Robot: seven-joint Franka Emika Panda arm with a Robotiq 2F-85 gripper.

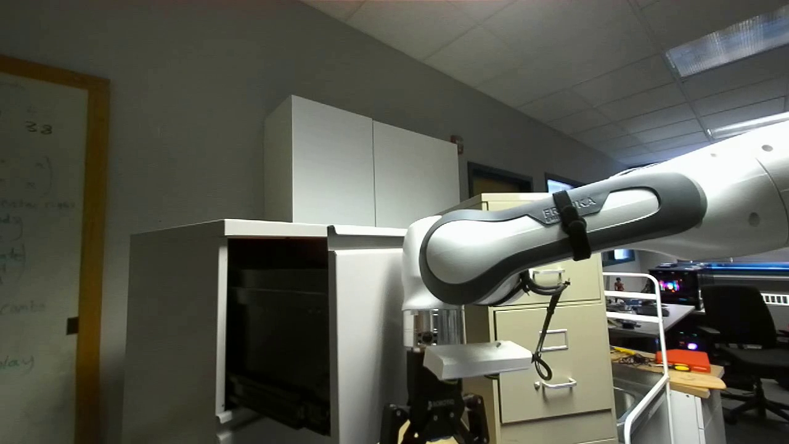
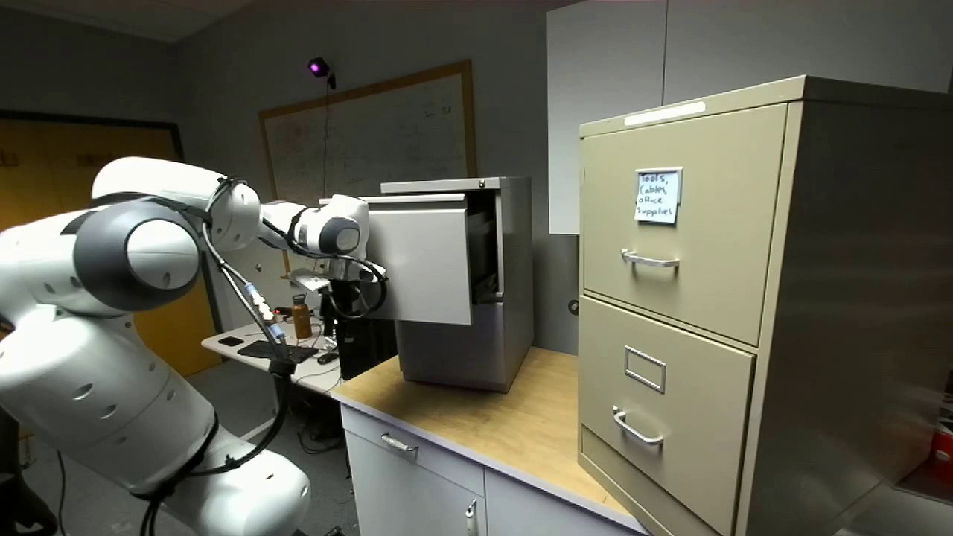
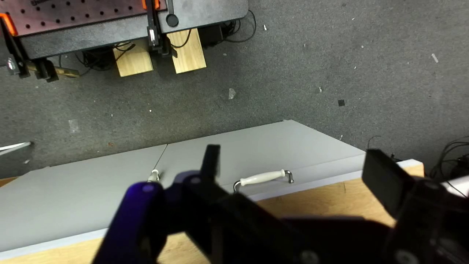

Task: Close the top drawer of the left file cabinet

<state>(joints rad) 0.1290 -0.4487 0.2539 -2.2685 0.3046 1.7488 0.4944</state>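
The pale grey left file cabinet (image 1: 172,320) stands in both exterior views, also here (image 2: 517,275). Its top drawer is pulled partly out; the flat plain front (image 1: 370,333) stands well ahead of the body, and the dark inside shows through the side gap. The front also shows in an exterior view (image 2: 421,260). My gripper (image 1: 434,425) points down just in front of the drawer front; its fingertips are cut off there. Whether the wrist touches the front I cannot tell. In the wrist view my gripper (image 3: 295,167) is open, with nothing between the fingers.
A beige cabinet with handled drawers (image 2: 670,298) stands beside the grey one, close behind my forearm in an exterior view (image 1: 555,357). Both rest on a wooden countertop (image 2: 536,417). Below it are grey cupboards with a white handle (image 3: 262,178). A white cupboard (image 1: 333,166) hangs above.
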